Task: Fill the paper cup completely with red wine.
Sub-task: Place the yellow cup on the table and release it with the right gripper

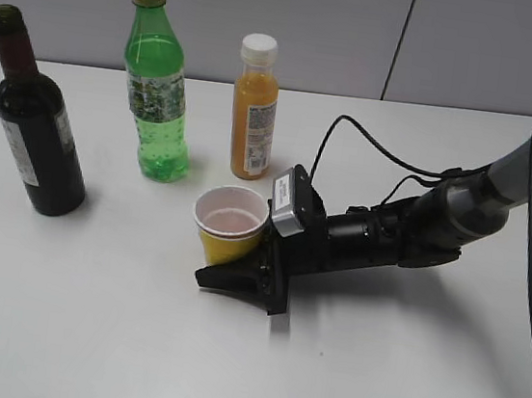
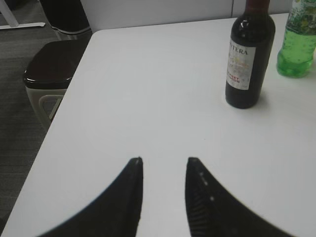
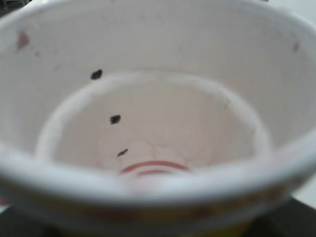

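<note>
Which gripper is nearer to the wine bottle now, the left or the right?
Right. The left gripper hovers open over bare table, with the wine bottle farther ahead to its right. The right gripper is around the paper cup, just to the right of that bottle.

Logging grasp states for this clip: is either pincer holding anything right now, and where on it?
The right pincer grips the paper cup around its lower yellow wall, cup upright on the table. The left pincer is open and holds nothing.
</note>
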Action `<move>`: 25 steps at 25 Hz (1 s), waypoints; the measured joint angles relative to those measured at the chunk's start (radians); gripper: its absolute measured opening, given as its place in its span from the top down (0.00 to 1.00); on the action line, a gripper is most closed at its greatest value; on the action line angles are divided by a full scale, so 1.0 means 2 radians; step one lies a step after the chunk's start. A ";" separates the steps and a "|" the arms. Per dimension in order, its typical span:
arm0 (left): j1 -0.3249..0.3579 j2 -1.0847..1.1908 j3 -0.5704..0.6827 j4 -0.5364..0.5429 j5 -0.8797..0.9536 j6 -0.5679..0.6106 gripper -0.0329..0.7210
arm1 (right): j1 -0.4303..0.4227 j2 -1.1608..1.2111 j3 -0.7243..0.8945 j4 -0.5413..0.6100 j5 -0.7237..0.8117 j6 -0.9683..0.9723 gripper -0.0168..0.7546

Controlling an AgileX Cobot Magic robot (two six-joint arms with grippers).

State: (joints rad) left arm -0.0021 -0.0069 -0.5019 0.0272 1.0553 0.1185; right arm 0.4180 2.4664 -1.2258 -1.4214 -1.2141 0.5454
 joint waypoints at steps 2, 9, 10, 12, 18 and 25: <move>0.000 0.000 0.000 0.000 0.000 0.000 0.65 | 0.000 0.000 0.000 -0.003 0.000 0.000 0.41; 0.000 0.000 0.000 0.000 0.000 0.000 0.65 | 0.000 0.000 0.000 -0.002 0.000 0.001 0.20; 0.000 0.000 0.000 0.000 0.000 0.000 0.65 | 0.000 0.000 0.000 -0.002 0.000 0.001 0.17; 0.000 0.000 0.000 0.000 0.000 0.000 0.65 | -0.005 0.000 0.000 -0.003 0.000 0.002 0.14; 0.000 0.000 0.000 0.000 0.000 0.000 0.65 | -0.034 -0.011 0.000 -0.045 0.000 0.023 0.14; 0.000 0.000 0.000 0.000 0.000 0.000 0.65 | -0.068 -0.033 0.000 -0.132 0.000 0.062 0.14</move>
State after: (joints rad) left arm -0.0021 -0.0069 -0.5019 0.0272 1.0553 0.1185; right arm 0.2820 2.4013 -1.2258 -1.6847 -1.2141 0.6703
